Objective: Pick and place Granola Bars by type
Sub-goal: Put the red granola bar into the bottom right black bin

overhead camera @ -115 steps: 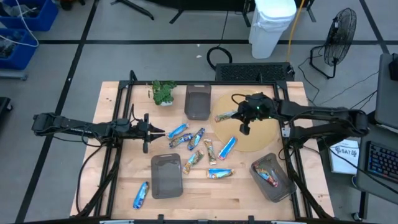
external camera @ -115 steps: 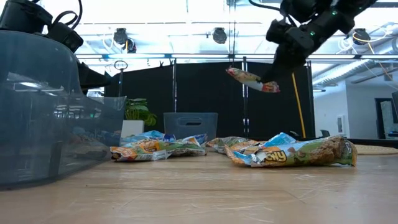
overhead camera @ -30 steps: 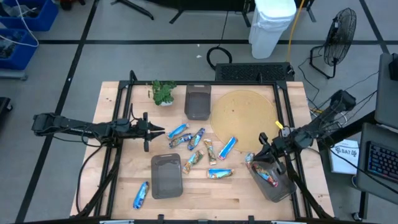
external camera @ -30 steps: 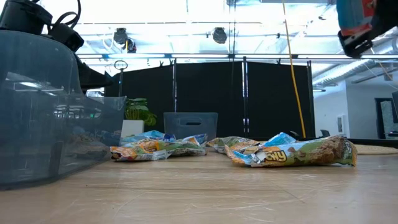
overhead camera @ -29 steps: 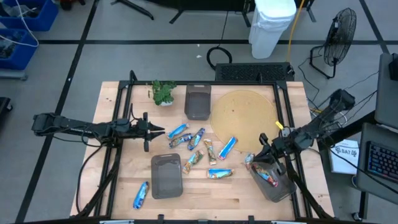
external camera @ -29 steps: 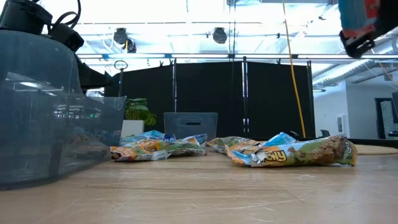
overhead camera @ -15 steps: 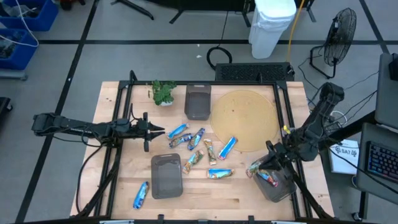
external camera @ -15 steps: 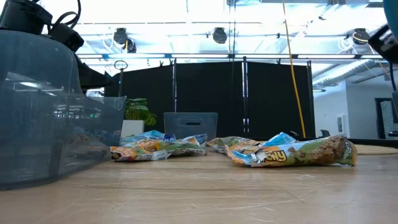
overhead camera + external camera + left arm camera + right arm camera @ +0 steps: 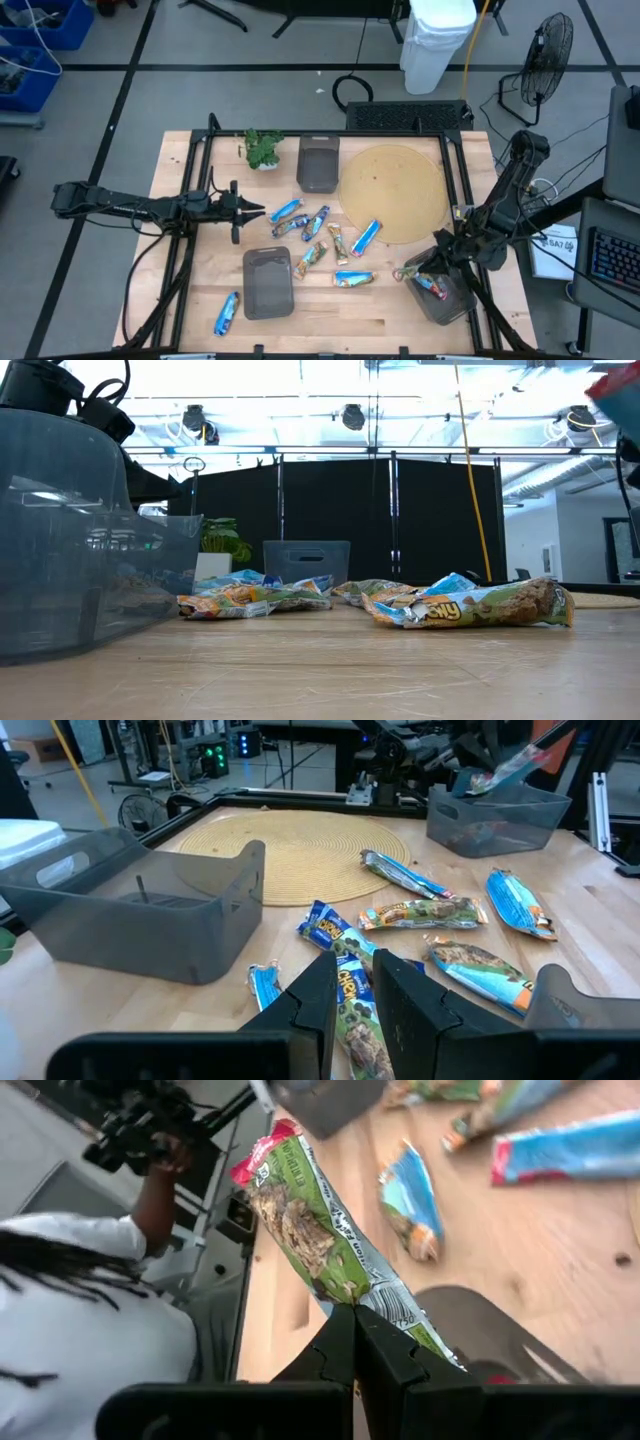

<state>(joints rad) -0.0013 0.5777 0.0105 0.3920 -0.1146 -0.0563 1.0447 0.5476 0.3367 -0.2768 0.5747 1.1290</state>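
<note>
Partly hidden, right fingers [image 9: 352,1342] pinch green bar [image 9: 325,1250] (end cut off).

Centre: we see loose granola bars [image 9: 322,238] between the round mat [image 9: 391,192] and the near-left bin [image 9: 268,282].
Back: a bin [image 9: 318,165] just right of the plant [image 9: 262,148].
Right: the right gripper [image 9: 431,264] holds a bar [image 9: 410,270] over the near-right bin [image 9: 443,296].
Left: the left gripper [image 9: 243,211] hovers beside the bars.

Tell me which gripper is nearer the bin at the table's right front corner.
Right. The right gripper hovers at the rim of that bin, shut on a green-wrapped bar. The left gripper waits far across the table, beside the loose bars.
</note>
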